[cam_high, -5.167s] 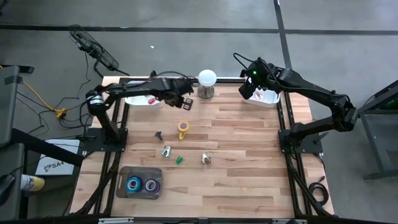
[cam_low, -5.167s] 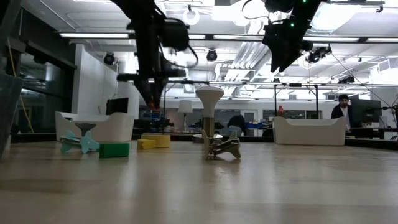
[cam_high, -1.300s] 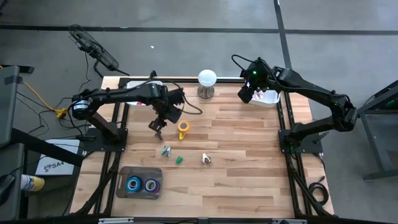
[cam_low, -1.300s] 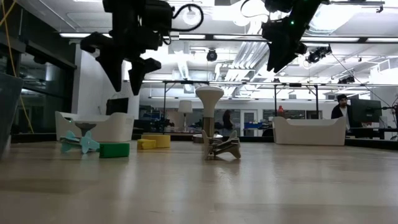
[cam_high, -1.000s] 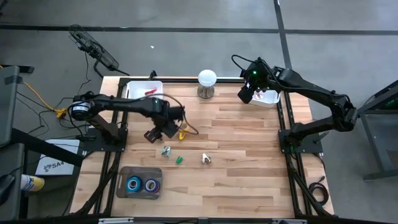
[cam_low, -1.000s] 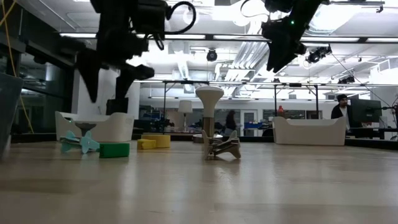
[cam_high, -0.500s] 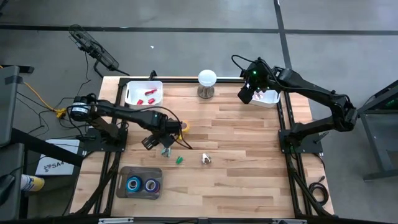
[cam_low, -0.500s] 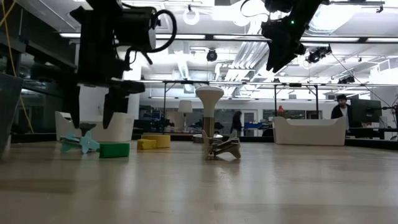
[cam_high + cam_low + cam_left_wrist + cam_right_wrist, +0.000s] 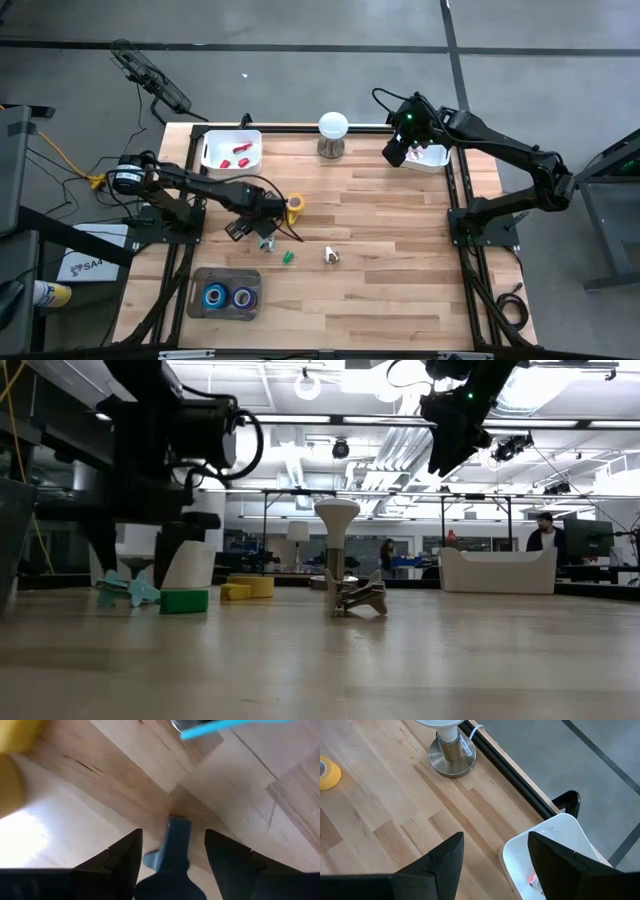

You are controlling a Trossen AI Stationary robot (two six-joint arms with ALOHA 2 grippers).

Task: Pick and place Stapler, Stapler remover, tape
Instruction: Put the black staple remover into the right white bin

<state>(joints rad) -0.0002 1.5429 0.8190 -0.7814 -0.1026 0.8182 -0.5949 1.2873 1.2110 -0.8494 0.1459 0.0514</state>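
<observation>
Small blue-grey piece [image 9: 172, 857], probably 1 of the staple removers, standing on the wooden table [image 9: 400, 230] left of centre, close to the yellow tape roll [image 9: 294, 205]. Straddled by the left gripper [image 9: 173, 837], down at the boards with its fingers [image 9: 122, 855] spread, a gap on each side, nothing gripped yet.

Risks, as a judgement:
- Could tip or skid away at the squeeze, since the piece is narrow, sits slightly off the midline, and 1 finger would likely touch first.
- Could scrape the boards with the fingertips, low as they are.
- Could nudge the teal remover [image 9: 267, 241] just beside, or the yellow roll, on the way up.
- Could slip out during the carry if pinched only at its tip.

Further out: a green block [image 9: 288, 257] and a silvery remover [image 9: 331, 256] lying loose nearer the front, each apart from the others.

Containers:
- Dark tray [image 9: 196, 300] at the front left, holding 2 tape rolls side by side, 1 blue [image 9: 214, 296] and 1 purple [image 9: 243, 297].
- White bin [image 9: 210, 160] at the rear left, holding a few small red items.
- White bin [image 9: 555, 840] at the rear right, with something red inside, too little visible to name.

Right gripper [image 9: 495, 840] hovering above that rear right bin, spread apart and holding nothing.
</observation>
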